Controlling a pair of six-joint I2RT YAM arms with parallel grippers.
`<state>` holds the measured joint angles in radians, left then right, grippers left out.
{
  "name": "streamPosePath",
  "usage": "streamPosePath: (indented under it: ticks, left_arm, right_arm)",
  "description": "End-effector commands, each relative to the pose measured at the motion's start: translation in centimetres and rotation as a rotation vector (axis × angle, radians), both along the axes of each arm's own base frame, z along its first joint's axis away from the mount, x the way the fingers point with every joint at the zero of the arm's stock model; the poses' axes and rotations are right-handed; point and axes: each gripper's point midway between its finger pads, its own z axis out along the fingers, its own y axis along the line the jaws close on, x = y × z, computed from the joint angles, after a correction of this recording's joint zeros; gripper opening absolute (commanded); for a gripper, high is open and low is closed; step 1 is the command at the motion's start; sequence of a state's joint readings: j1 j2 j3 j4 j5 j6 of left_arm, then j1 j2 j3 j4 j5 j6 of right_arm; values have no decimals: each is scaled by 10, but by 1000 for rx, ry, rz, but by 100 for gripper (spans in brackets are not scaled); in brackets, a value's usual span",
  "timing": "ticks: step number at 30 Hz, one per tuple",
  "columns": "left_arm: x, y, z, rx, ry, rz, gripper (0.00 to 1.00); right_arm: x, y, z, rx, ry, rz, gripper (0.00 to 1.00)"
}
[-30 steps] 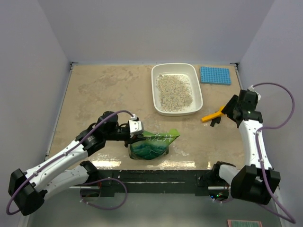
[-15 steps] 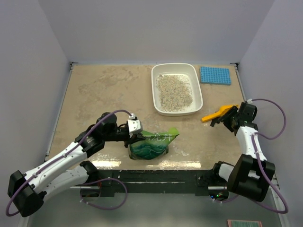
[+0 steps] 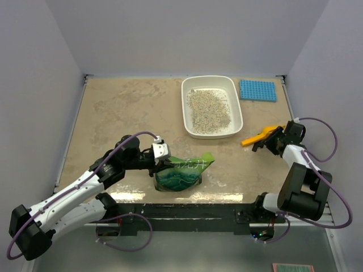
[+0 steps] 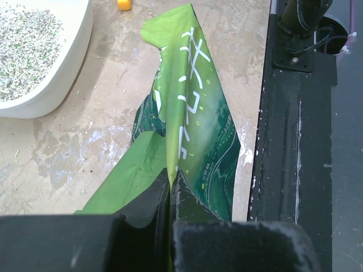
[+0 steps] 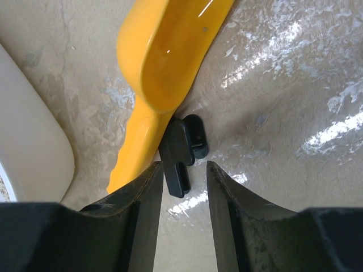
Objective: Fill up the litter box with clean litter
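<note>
Clamping the left gripper (image 4: 170,180) with its 2 jaws together on the green bag (image 4: 193,113) fold. Holding right gripper (image 5: 184,168) jaws apart by the yellow scoop (image 5: 164,51). Farther off, white litter box (image 3: 207,78) with clean litter (image 3: 209,109) inside.

The left arm (image 3: 85,184) reaches low and forward, left gripper (image 4: 171,190) pinched tight on the green bag (image 4: 190,113) — the right arm (image 3: 304,177) folds sharply at the elbow, right gripper (image 5: 184,173) parted.

The rounded white plastic litter box (image 5: 34,147) looks smooth; its beige-grey litter granules (image 3: 209,109) are coarse and matt. The crinkled green film bag (image 4: 193,113) and the orange-yellow plastic scoop (image 5: 170,51) are glossy, and the mottled beige stone-look counter (image 3: 125,107) has a sheen.
</note>
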<state>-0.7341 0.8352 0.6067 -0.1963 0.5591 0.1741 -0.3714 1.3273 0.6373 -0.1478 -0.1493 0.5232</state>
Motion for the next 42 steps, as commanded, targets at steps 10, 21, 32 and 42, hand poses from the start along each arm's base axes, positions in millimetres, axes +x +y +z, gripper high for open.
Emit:
streamPosePath:
  ticks: [10,21,32,42]
  left_arm:
    - [19,-1,5,-13,-45,64,0]
    - [19,-2,0,-2,-32,63,0]
    - [19,-2,0,-1,-33,62,0]
    - [21,-1,8,-22,-56,77,18]
  right_arm:
    - [22,-10,-7,-17,-54,11,39]
    - [30,0,-20,31,-70,52,29]
    - [22,1,-13,14,-73,60,0]
    - [-14,25,17,49,-39,82,0]
